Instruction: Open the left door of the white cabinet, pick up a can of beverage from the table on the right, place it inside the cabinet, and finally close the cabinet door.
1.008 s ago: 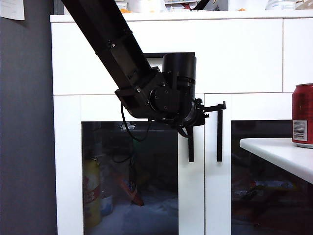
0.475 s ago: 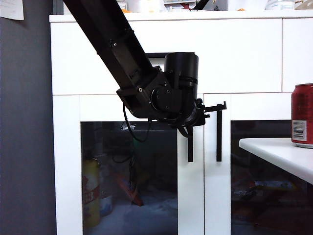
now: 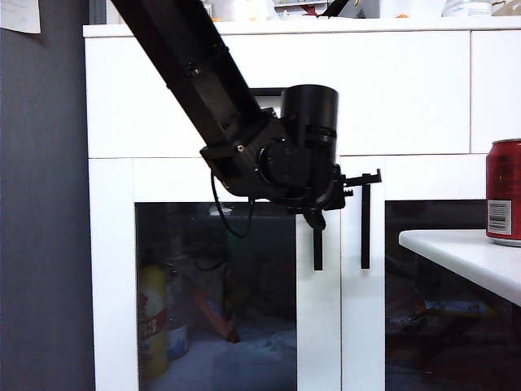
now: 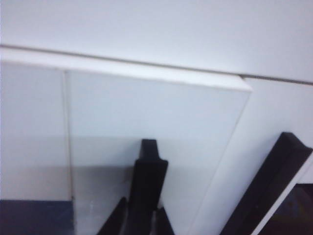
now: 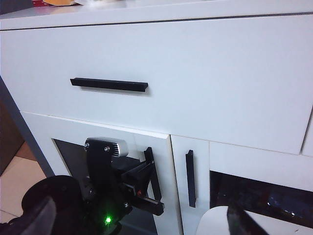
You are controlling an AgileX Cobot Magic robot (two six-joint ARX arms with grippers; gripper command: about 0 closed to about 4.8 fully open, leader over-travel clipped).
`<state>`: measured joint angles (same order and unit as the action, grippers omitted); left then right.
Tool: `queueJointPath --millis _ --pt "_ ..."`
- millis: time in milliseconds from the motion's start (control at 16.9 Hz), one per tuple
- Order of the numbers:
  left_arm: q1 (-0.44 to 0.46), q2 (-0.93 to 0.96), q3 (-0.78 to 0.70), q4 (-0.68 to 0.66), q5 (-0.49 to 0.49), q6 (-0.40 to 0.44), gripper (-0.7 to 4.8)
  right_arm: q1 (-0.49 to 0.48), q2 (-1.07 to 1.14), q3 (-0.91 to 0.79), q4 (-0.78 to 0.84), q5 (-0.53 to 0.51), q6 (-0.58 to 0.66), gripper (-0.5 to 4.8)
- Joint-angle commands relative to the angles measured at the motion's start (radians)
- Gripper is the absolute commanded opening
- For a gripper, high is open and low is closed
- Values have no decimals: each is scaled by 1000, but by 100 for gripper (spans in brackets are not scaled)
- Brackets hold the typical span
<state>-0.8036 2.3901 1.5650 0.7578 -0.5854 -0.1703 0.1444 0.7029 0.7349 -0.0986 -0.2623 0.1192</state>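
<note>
Cabinet: large white cabinet (image 3: 391,90) with a wide drawer (image 5: 205,83) carrying a horizontal black bar handle (image 5: 108,84), above two doors with dark glass panels.
Left door: tall white-framed door with dark glass (image 3: 216,301), its vertical black bar handle (image 3: 317,248) near the inner edge; in the right wrist view its inner edge stands slightly out from the cabinet front, so the door is a little ajar.
Right door: matching twin door (image 3: 431,309) with its own vertical black handle (image 3: 365,228), lying flush.
Left gripper: black gripper (image 3: 362,179) on the long black arm that comes down from the upper left of the exterior view; it sits at the top of the left door's handle, fingers clenched on that bar. The left wrist view shows the handle (image 4: 146,188) running up between the fingers (image 4: 116,220) against the white door frame.
Right gripper: only two dark finger tips show at the frame edge of the right wrist view; fingers spread wide, grasping nothing, well back from the cabinet.
Beverage can: small red metal can with silver rim and white barcode label (image 3: 505,191), upright on the white surface (image 3: 456,248) at the right, apart from both grippers.
Inside the cabinet: yellow bottle with a red label (image 3: 151,322) behind the left glass, other contents too dim to tell.
</note>
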Motion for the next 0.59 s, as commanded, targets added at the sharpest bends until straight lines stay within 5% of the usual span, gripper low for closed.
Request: queueJointPath --millis 59,593 --pt "-34 -6 -2 5 5 -24 -5 1 11 3 -64 -3 -8 479" --pt "-57 -43 -5 -17 5 -24 -5 0 50 3 -35 -2 -72 479"
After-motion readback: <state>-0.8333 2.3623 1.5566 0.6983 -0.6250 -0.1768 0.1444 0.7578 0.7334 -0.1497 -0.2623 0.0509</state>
